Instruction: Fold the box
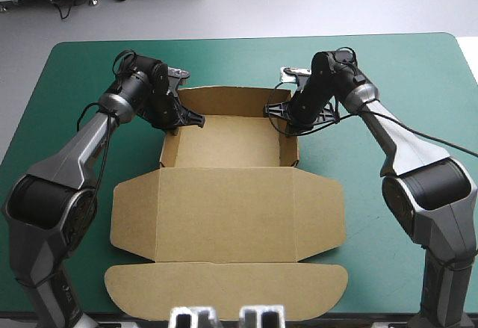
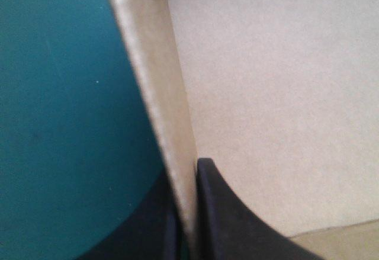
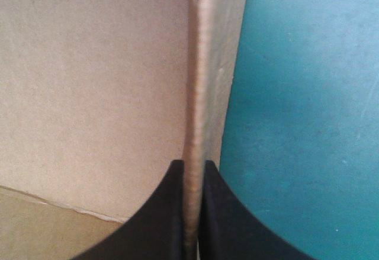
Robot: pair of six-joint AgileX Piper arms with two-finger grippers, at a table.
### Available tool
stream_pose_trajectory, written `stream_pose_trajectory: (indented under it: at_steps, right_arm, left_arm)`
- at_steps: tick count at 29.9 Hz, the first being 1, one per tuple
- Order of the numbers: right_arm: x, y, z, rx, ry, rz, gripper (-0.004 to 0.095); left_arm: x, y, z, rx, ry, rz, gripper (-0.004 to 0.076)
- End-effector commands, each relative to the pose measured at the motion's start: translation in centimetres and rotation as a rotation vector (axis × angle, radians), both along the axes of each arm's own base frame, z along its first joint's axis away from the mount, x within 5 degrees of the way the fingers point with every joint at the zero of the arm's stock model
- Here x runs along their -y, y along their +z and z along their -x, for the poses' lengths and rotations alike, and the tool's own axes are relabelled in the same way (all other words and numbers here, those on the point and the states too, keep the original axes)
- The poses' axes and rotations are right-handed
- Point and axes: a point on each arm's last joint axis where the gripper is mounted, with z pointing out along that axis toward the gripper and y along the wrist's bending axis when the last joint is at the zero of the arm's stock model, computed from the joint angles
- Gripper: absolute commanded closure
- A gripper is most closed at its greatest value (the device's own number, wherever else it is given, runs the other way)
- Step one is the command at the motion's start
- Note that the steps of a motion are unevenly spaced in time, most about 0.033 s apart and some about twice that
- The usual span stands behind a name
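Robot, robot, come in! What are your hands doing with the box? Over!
Left gripper shut on the box, left wall. Right gripper shut on right wall. Walls up, lid flat. Nothing in the way.

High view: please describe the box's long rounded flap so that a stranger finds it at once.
On the teal-green table lies the brown box, its lid flat toward the robot. The flap is the lid's last strip, at the table's near edge. Unlike the side flaps, it is long, narrow and round-ended.
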Motion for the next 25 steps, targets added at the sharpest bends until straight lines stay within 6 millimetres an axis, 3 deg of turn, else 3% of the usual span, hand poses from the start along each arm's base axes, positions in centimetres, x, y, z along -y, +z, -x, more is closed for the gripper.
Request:
stream_pose_trajectory:
  at_steps: [1, 8, 12, 17, 22, 25]
  right_arm:
    - [-1.4, 3.1, 0.5, 0.094, 0.019, -0.153, 0.0913]
    - [-1.0, 3.0, 0.3, 0.134, 0.056, -0.096, 0.0891]
    - [-0.5, 2.9, 0.3, 0.133, 0.070, -0.027, 0.0709]
    - [-0.2, 3.7, 0.3, 0.149, 0.073, 0.009, 0.0470]
    - [0.0, 5.0, 0.0, 0.191, 0.069, 0.023, 0.0379]
    - [0.1, 5.6, -0.1, 0.214, 0.068, 0.027, 0.0367]
  left_arm:
    - [1.9, 1.4, 0.4, -0.002, -0.039, 0.093, 0.0734]
    - [2.2, 1.2, -0.6, 0.014, -0.040, 0.089, 0.0733]
    - [2.1, 1.6, -0.5, 0.010, -0.054, 0.080, 0.0702]
    - [1.6, 2.0, -0.7, 0.022, -0.050, 0.063, 0.0556]
    - [1.5, 2.1, -0.8, 0.030, -0.056, 0.049, 0.0299]
    - [1.3, 2.1, -0.8, 0.035, -0.037, 0.034, 0.0206]
